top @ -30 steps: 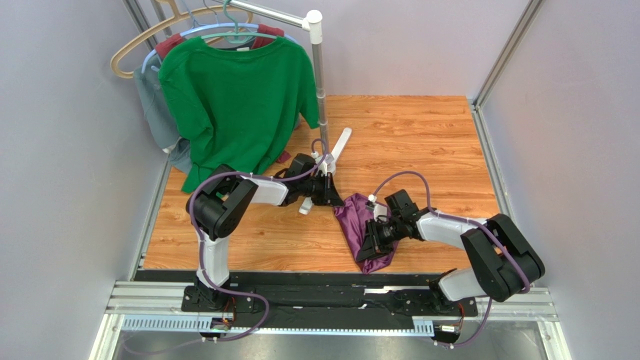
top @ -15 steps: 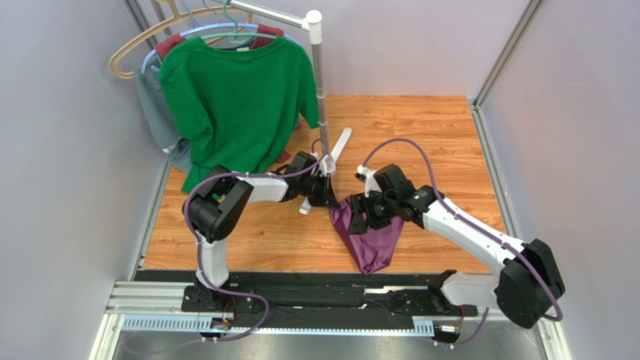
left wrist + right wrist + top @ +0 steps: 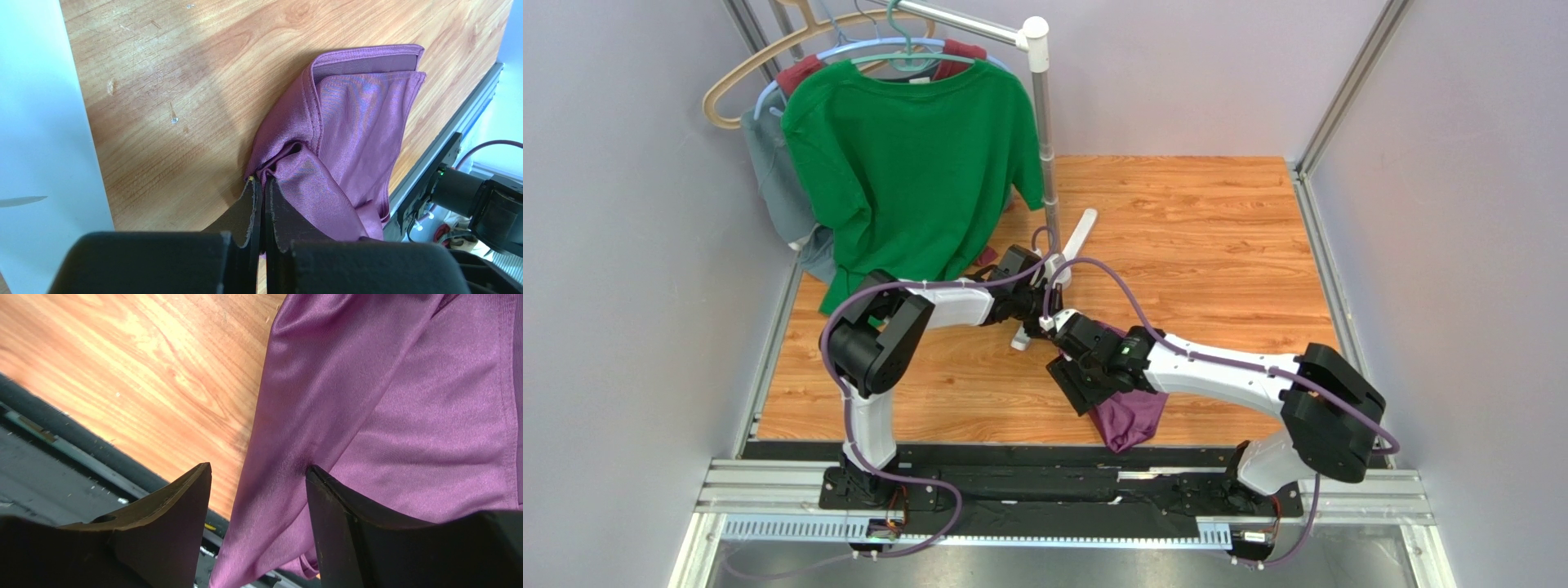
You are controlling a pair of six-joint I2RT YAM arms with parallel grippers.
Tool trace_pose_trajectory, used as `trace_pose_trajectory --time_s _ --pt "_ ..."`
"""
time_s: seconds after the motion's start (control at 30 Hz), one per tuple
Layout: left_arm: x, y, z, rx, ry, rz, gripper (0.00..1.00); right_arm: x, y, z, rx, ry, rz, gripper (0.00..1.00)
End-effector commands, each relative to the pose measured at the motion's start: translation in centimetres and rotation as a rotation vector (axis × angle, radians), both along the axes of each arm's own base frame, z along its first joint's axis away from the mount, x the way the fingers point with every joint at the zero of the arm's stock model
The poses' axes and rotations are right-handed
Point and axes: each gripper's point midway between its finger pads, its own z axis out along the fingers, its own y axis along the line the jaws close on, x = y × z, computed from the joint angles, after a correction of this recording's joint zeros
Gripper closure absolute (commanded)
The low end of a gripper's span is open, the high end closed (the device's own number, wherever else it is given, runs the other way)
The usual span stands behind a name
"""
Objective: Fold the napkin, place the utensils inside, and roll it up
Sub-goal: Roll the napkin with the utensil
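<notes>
The purple napkin [image 3: 362,116] lies bunched on the wooden table, one end folded flat toward the near rail. From above only its near end [image 3: 1128,420] shows under the right arm. My left gripper [image 3: 263,181] is shut on a gathered corner of the napkin's far end; seen from above, the left gripper [image 3: 1048,314] sits by the rack foot. My right gripper [image 3: 258,470] stands open, its fingers straddling a draped edge of the napkin [image 3: 393,410] without pinching it. From above, the right gripper [image 3: 1078,377] hangs over the cloth's left side. The utensils are out of view.
A green T-shirt [image 3: 909,159] hangs on a rack with other garments at the back left. The rack's pole [image 3: 1044,135] and white foot [image 3: 1076,239] stand just behind the left gripper. A black rail [image 3: 1038,468] runs along the near edge. Grey walls close both sides.
The right arm let go of the napkin, opened its jaws and swung left across the cloth toward the left gripper. The left gripper closed fully on the far corner and stayed put.
</notes>
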Motion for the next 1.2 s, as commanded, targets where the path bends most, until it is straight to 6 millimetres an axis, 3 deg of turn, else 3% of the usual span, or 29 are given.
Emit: trace_pose_trajectory --time_s 0.0,0.43,0.63,0.67,0.73,0.77,0.87,0.97,1.17 --pt "0.3 0.3 0.9 0.021 -0.027 -0.007 1.0 2.1 1.8 0.5 0.02 -0.098 -0.006 0.39" --pt "0.4 0.2 1.3 0.011 -0.029 -0.009 1.0 1.5 -0.3 -4.5 -0.064 -0.011 -0.101 0.41" --pt "0.3 0.3 2.1 -0.009 -0.043 -0.009 1.0 0.5 -1.5 -6.0 0.007 0.094 -0.179 0.58" --pt "0.5 0.1 2.4 -0.021 -0.055 -0.008 0.96 0.3 -1.8 -6.2 0.041 0.12 -0.205 0.67" --pt "0.4 0.3 3.3 -0.039 -0.072 0.0 0.85 -0.3 -1.5 -6.1 0.105 0.173 -0.205 0.74" --pt "0.6 0.2 3.7 -0.047 -0.085 0.004 0.71 -0.5 -1.6 -6.0 0.161 0.203 -0.212 0.81" --pt "0.7 0.3 5.3 -0.069 -0.126 0.012 0.47 -0.6 -1.1 -5.4 0.271 0.257 -0.211 0.88" --pt "0.7 0.7 6.6 -0.083 -0.164 0.022 0.38 -0.8 -0.9 -4.7 0.371 0.311 -0.198 0.9" --pt "0.4 1.7 7.3 -0.077 -0.228 -0.002 0.35 -0.6 -0.9 -4.0 0.508 0.408 -0.189 0.91"
